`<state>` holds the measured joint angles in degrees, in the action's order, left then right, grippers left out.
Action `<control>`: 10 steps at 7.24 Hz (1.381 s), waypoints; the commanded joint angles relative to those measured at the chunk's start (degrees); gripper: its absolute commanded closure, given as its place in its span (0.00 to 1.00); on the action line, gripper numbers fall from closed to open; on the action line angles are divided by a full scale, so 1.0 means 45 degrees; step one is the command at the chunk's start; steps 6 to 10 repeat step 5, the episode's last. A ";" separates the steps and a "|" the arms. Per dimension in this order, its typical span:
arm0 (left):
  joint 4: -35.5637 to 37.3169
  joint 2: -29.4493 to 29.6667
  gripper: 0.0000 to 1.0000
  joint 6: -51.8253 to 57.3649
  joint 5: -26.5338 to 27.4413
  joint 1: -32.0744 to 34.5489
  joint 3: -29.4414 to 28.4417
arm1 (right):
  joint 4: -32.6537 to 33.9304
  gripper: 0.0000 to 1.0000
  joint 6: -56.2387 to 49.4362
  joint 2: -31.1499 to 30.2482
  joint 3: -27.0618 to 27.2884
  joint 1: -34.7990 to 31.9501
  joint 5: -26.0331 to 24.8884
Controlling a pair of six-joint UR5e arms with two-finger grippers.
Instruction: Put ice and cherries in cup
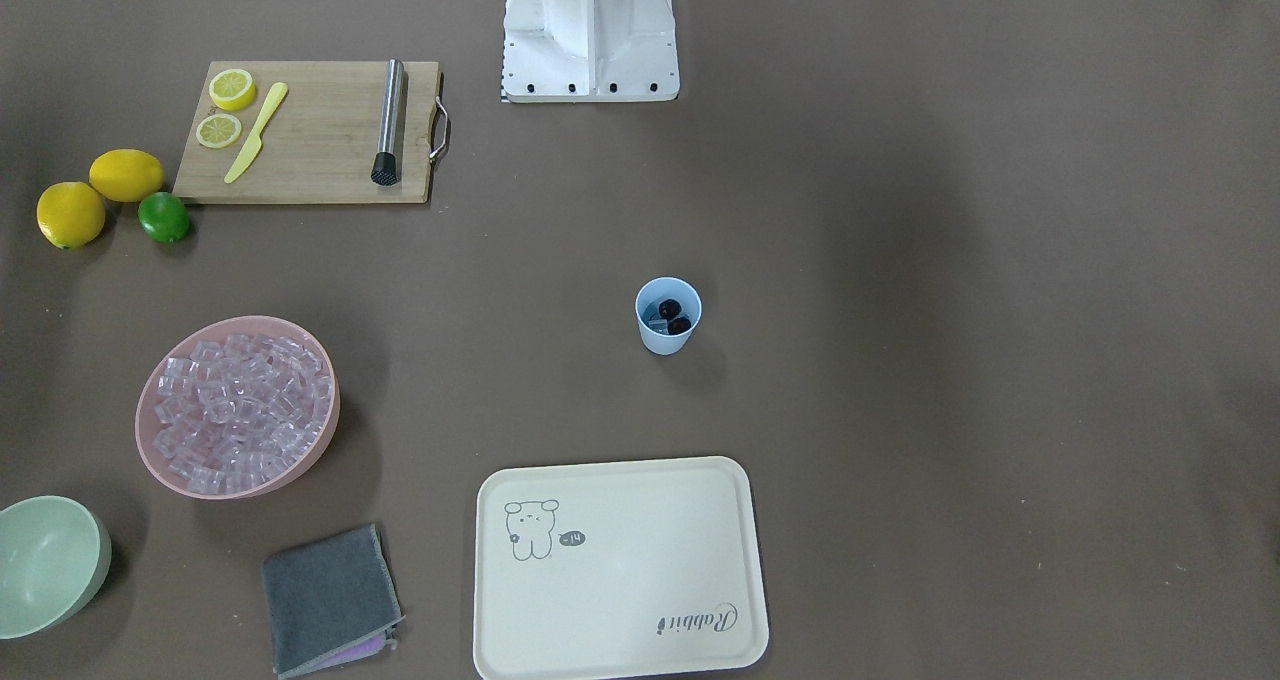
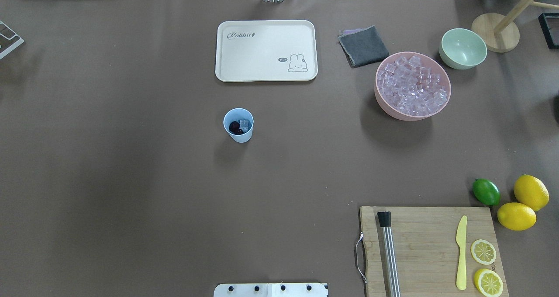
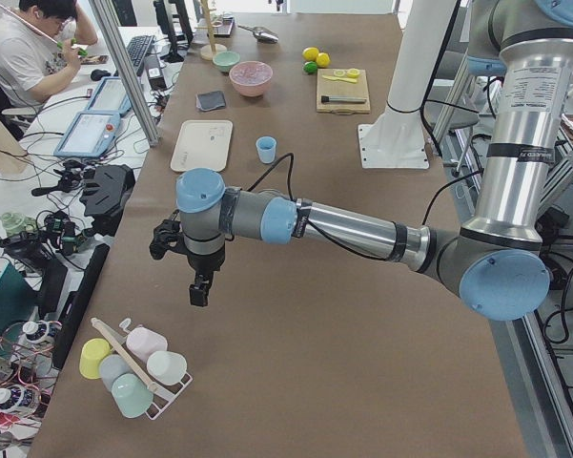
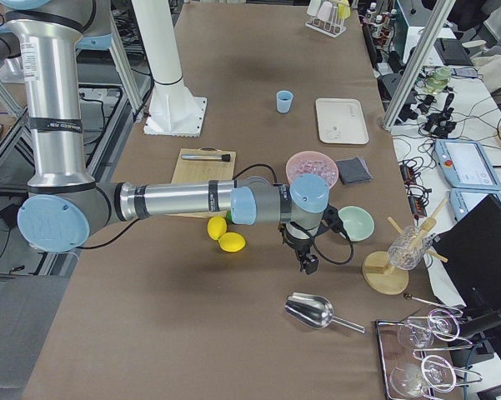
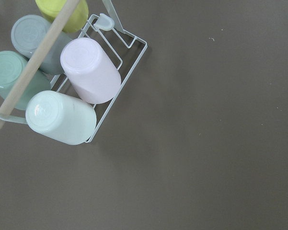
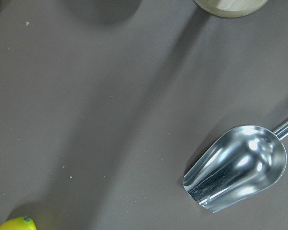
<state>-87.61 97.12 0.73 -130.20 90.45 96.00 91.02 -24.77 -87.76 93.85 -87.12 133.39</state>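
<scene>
**Brown counter in a busy lab**

A long counter (image 1: 950,260) under a matte brown sheet is evenly lit, with soft shadows. Beside it a white desk (image 4: 477,117) carries tablets (image 4: 463,162) and cables — an aluminium post (image 4: 417,60) rises at the counter's edge.

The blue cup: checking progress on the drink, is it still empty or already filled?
Filled and upright: the cup holds the cherries and at least one piece of ice.
</scene>
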 commanded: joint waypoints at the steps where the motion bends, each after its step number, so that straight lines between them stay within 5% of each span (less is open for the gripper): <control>1: -0.0180 0.0154 0.02 0.0015 0.0047 0.0058 -0.0082 | 0.0783 0.01 0.0016 0.0689 0.0081 -0.0091 -0.0111; 4: -0.1562 -0.0194 0.02 0.0073 0.0046 0.0038 -0.0218 | 0.1432 0.01 -0.0043 0.1046 0.0120 -0.0189 -0.0170; 10: -0.1664 -0.0080 0.02 -0.0063 0.0085 0.0057 -0.0316 | 0.1432 0.01 -0.0043 0.1027 0.0101 -0.0190 -0.0151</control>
